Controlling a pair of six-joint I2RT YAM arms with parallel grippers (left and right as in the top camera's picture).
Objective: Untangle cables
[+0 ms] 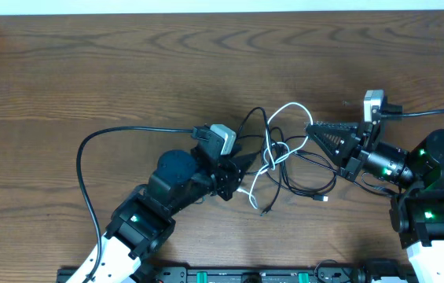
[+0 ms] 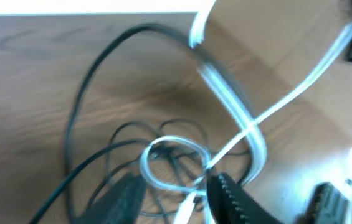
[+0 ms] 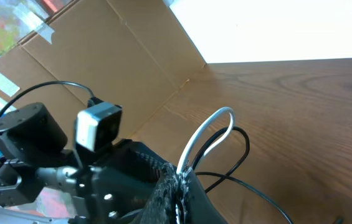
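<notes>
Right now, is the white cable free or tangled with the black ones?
Tangled: the white cable crosses and loops among the black cables.

I am looking down on a dark wooden table [image 1: 88, 71], its grain running along its length. A cardboard panel [image 3: 107, 62] is standing at the table's edge, with pale tape [image 3: 38, 25] clinging near its top. A white wall [image 3: 275, 28] is showing beyond the table's far edge.

The overhead view looks straight down on the surface [image 1: 127, 79] from afar. Both wrist views sit low and close, angled across it. All three share the white cable [image 1: 288, 105] loop.
</notes>
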